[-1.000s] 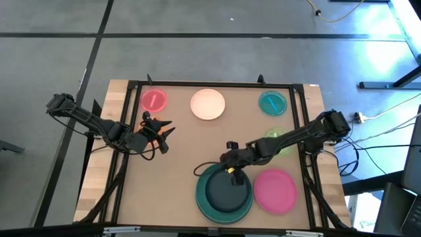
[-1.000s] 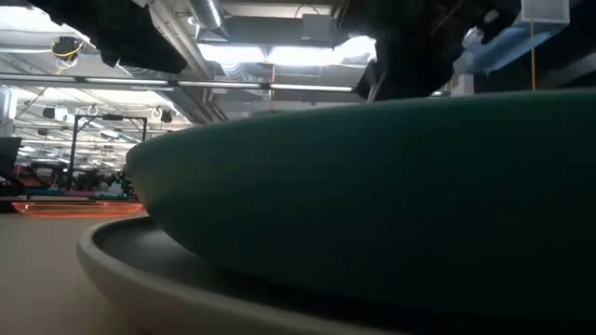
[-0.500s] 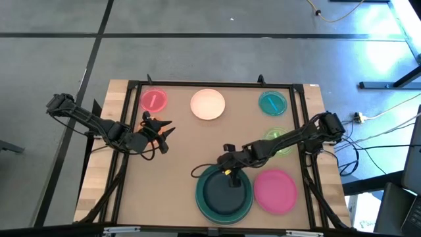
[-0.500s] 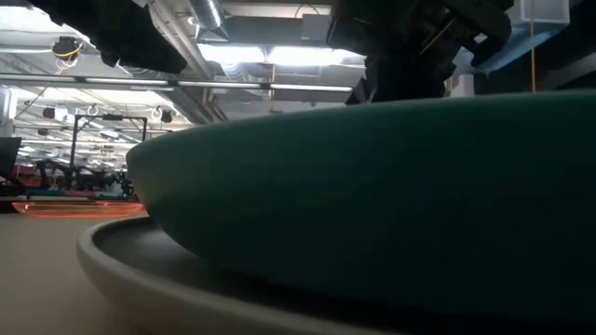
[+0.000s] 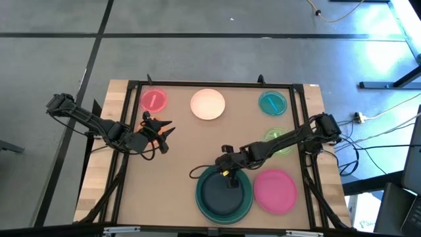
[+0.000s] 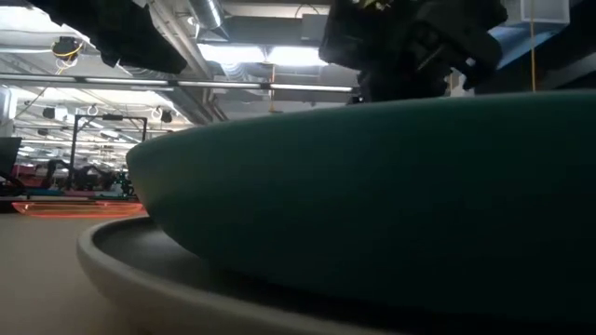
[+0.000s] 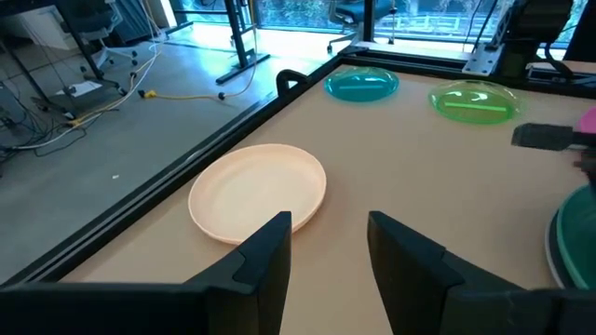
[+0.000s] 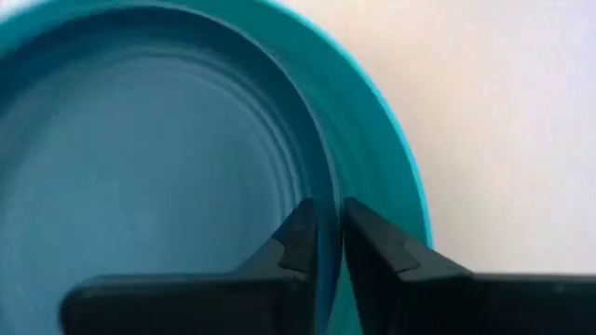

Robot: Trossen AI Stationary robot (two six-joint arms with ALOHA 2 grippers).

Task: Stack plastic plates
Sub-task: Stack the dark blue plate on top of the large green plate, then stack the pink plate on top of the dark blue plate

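A dark grey plate [image 5: 222, 195] lies inside a large teal plate [image 5: 205, 209] near the table's near edge. In the low view the teal plate [image 6: 372, 195] sits in a pale grey plate [image 6: 130, 270]. My right gripper [image 5: 228, 176] stands over the stack's far side, slightly open at the dark grey plate's rim. A large pink plate [image 5: 275, 191] lies to the right of the stack. My left gripper [image 5: 162, 129] waits open at the table's left, facing the cream plate [image 7: 259, 191]. Small pink [image 5: 153, 100], blue [image 5: 272, 103] and green [image 5: 281, 140] plates lie flat farther off. My right gripper has the dark grey plate's rim [image 8: 319, 191] on its far side lined up between the two fingers [image 8: 300, 233], one inside the plate and one outside. The fingers come from above, pointing down. The plate rests in the teal plate [image 8: 391, 177].
The cream plate [image 5: 208, 104] and the small pink and blue plates line the far edge. The green plate lies partly under my right arm. Open tabletop shows in the middle [image 5: 191, 145]. A black frame [image 5: 210, 84] borders the table.
My right gripper has crept a little toward the table's left over the stack's far side. The dark grey plate stays in the teal one.
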